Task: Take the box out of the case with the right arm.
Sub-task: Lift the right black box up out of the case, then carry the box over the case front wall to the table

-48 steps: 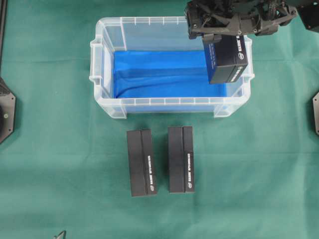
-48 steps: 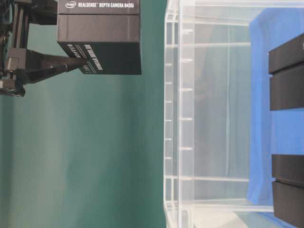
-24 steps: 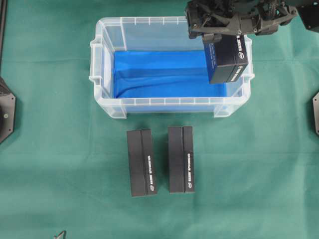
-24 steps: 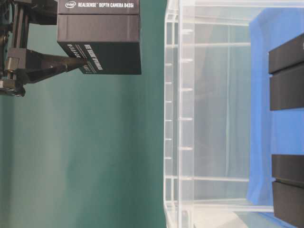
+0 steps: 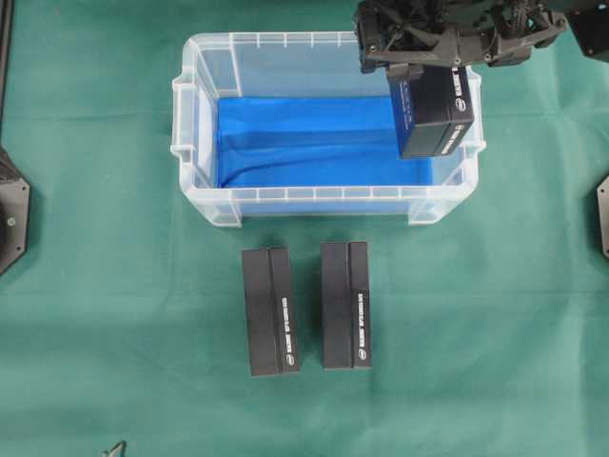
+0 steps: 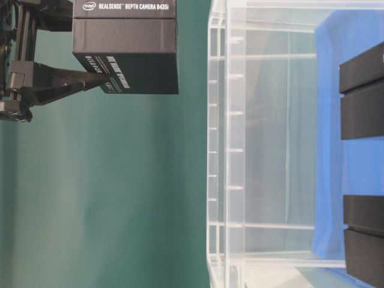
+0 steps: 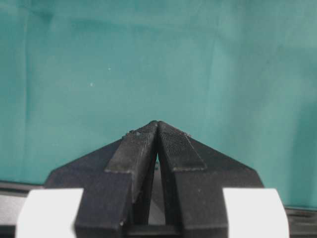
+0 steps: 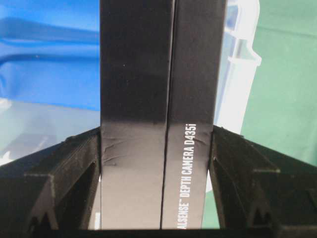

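The box (image 5: 436, 119) is black with white lettering and hangs over the right end of the case (image 5: 195, 143), a clear tub with a blue lining. My right gripper (image 5: 433, 70) is shut on the box's far end. In the right wrist view the box (image 8: 148, 74) fills the gap between both fingers (image 8: 74, 163), with my right gripper (image 8: 157, 141) pressing its two sides. The table-level view is turned sideways; there the box (image 6: 126, 54) sits wholly clear of the case (image 6: 264, 150) rim. My left gripper (image 7: 157, 126) is shut and holds nothing, over bare green cloth.
Two more black boxes lie side by side on the green cloth in front of the case, one on the left (image 5: 270, 311) and one on the right (image 5: 345, 305). Black arm bases stand at the left edge (image 5: 11, 214) and the right edge (image 5: 602, 214).
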